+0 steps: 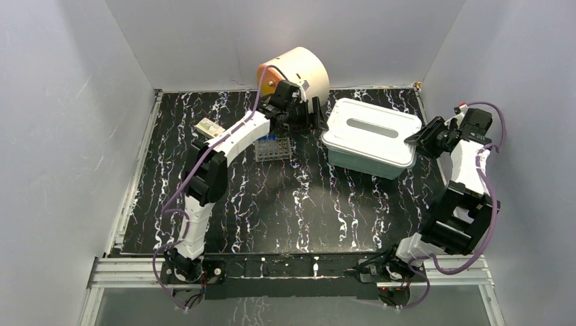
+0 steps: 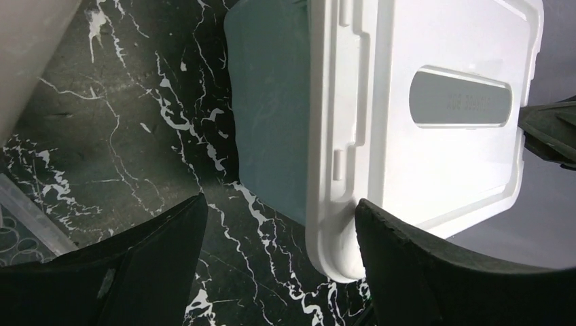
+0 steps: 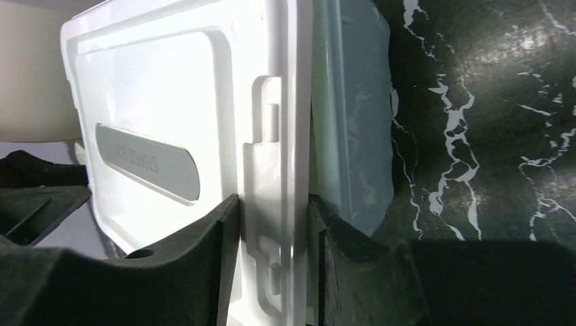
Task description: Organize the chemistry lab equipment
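A small clear tube rack point(image 1: 274, 148) holding blue-capped tubes stands on the black marbled mat, left of the teal tub point(image 1: 363, 161). Its corner shows in the left wrist view point(image 2: 20, 224). My left gripper point(image 1: 316, 117) is open and empty at the left end of the tub's white lid point(image 1: 370, 130). In the left wrist view the gripper point(image 2: 278, 272) has the lid point(image 2: 435, 102) corner just inside its right finger point(image 2: 435, 272). My right gripper point(image 1: 416, 139) is partly open around the lid's right rim point(image 3: 275, 258). The tubing coil and the wooden-handled tool are out of view.
The round cream-and-orange cabinet point(image 1: 293, 70) lies at the back, just behind my left gripper. A small pale boxy item point(image 1: 209, 128) lies at the left of the mat. The tub's teal wall point(image 2: 272, 115) faces the left wrist camera. Grey walls enclose three sides.
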You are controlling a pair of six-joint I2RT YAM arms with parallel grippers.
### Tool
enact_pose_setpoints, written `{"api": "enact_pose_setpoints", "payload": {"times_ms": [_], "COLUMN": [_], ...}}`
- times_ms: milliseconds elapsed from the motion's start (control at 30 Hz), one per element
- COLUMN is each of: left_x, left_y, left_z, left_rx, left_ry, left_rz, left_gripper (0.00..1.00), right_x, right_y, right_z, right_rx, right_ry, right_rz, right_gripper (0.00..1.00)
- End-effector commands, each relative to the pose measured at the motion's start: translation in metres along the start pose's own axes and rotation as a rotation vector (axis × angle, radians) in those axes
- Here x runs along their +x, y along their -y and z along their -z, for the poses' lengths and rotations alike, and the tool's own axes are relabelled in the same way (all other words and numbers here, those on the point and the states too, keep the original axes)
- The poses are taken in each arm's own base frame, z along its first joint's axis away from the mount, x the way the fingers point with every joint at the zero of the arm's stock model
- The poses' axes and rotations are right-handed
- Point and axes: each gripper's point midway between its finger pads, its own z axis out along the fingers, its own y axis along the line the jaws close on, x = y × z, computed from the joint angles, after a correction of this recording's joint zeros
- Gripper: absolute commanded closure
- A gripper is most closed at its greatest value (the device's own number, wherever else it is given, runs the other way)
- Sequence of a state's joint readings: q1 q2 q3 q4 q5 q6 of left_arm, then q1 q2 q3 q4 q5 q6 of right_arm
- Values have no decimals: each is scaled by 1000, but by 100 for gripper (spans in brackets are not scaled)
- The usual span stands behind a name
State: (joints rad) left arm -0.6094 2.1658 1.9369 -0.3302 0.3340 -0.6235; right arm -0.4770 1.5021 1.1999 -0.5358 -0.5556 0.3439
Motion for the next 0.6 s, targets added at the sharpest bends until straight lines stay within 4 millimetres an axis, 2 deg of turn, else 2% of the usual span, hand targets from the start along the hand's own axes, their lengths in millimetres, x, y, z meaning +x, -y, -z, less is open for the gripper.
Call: {"api": "enact_pose_setpoints", "payload": {"times_ms": [0, 300, 400, 567], "left_x": [-1, 5, 7, 4], "left_y": [20, 28, 30, 37], "left_z": [4, 3, 4, 9], "left_rx": [23, 38, 42, 55], "left_ry": [-5, -18, -24, -13], "left_rz": [-56, -75, -79, -90], "left_gripper": [25, 33, 36, 36], "right_x": [-22, -23, -26, -30], "right_y": [11, 9, 8, 9], "right_z": [12, 10, 13, 22], "right_rx": [140, 236, 275, 356], "right_ry": [130, 135, 147, 172], "right_rz": [137, 245, 281, 340], "right_gripper": [51, 50, 50, 49]}}
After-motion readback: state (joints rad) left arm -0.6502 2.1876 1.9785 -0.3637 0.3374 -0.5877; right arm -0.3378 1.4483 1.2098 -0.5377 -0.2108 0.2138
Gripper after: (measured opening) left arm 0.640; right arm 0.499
